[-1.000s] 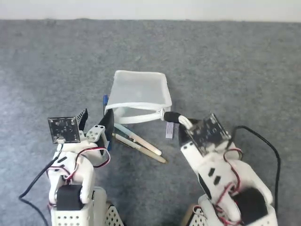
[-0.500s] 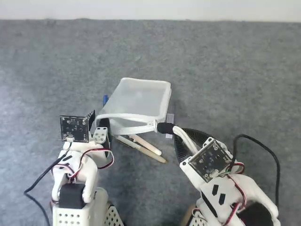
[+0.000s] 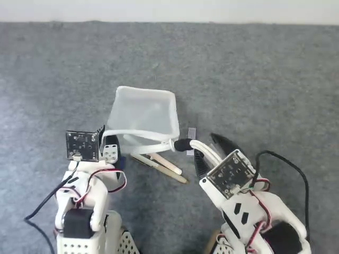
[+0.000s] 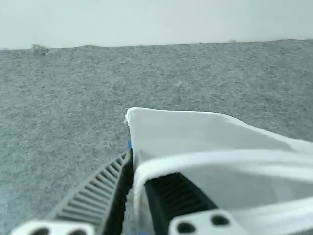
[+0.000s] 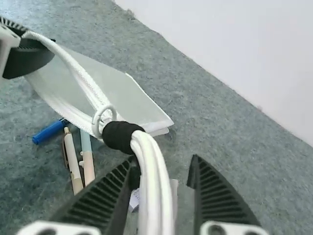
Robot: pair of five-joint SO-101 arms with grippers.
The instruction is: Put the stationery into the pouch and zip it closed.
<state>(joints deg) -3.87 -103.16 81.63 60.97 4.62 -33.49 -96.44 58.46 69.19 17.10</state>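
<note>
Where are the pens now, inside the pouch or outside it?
Outside. The pens lie on the grey carpet, partly under the lifted pouch.

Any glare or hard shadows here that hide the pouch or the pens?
High view: the light is soft and even, the white pouch shows no glare spot, and the pens lie under only a faint shadow. Left wrist view: the pouch is pale, but its rim stands out against the table. Right wrist view: a soft shadow lies under the pouch, and the pens are plainly visible.
</note>
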